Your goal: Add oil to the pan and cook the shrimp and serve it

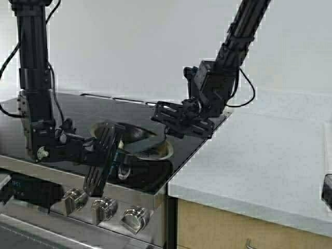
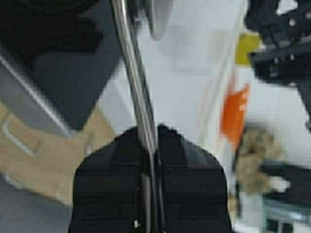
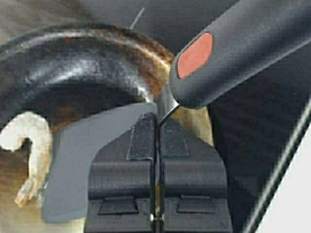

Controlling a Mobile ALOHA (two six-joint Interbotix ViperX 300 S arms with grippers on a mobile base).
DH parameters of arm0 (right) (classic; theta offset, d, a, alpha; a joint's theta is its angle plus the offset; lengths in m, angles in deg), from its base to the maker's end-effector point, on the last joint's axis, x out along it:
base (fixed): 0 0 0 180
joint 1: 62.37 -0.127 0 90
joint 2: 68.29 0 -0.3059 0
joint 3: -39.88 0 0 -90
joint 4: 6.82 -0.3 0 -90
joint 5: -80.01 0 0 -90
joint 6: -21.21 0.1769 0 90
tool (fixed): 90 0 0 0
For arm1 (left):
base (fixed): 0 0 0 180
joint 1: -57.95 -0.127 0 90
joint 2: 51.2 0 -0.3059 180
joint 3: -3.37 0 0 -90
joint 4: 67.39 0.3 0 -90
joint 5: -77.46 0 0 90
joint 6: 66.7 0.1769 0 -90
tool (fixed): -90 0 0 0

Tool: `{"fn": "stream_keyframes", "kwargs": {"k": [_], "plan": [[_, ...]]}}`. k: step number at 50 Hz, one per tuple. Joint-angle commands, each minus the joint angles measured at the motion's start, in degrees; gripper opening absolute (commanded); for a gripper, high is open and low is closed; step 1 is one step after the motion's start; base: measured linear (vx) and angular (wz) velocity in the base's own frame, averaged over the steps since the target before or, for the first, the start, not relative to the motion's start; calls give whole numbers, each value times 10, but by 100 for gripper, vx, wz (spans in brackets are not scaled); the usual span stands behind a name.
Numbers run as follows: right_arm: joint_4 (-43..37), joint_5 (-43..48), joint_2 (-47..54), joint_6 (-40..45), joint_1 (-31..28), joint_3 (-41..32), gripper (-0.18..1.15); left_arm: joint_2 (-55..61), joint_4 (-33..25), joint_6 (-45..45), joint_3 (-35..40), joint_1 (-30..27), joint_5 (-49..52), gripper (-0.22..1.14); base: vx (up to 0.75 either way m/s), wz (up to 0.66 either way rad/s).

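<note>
The right gripper [image 3: 156, 127] was clenched on the thin shank of a grey-bladed spatula [image 3: 80, 165], its blade beside the pale curved shrimp [image 3: 30, 158] inside the round, browned steel pan [image 1: 151, 148] at centre frame. The left gripper [image 2: 154, 141] pinched what looked like the pan's handle.
</note>
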Motion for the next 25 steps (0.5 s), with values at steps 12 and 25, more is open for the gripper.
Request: {"fn": "stream_keyframes", "kwargs": {"k": [12,25], "plan": [[-13,29,-6,14,-11,-24,8,-33,8,11,3,4,-3,3,0,0],[-20,29,-2,13,-15,-48,8,-36,8,11,2,4,2,3,0,0]]}}
